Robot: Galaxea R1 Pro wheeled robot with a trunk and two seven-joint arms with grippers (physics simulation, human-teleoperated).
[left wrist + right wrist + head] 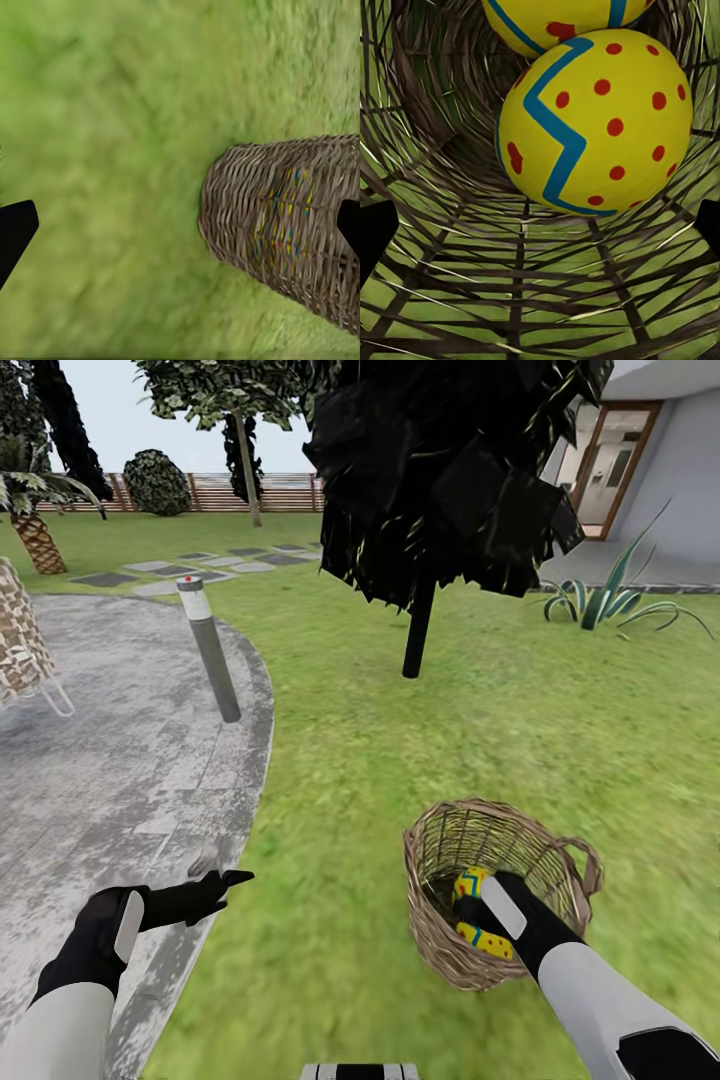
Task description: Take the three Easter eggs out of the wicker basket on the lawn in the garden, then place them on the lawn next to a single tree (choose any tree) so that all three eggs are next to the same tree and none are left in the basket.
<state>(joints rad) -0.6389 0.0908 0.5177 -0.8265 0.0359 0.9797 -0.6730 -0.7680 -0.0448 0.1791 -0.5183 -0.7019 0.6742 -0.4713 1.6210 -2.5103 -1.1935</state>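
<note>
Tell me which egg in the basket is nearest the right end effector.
The Easter egg showing its full blue zigzag and red dots, right ahead of the right end effector inside the wicker basket. The other egg lies behind it, cut off by the frame's edge.

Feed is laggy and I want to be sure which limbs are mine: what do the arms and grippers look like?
Both arms have pale grey-white forearm shells ending in black wrists. Each black wrist carries a light grey panel. The left gripper has slim, pointed black fingers; the right gripper is likewise black. In the wrist views the fingers show as flat black wedges. No cables or markings visible.
</note>
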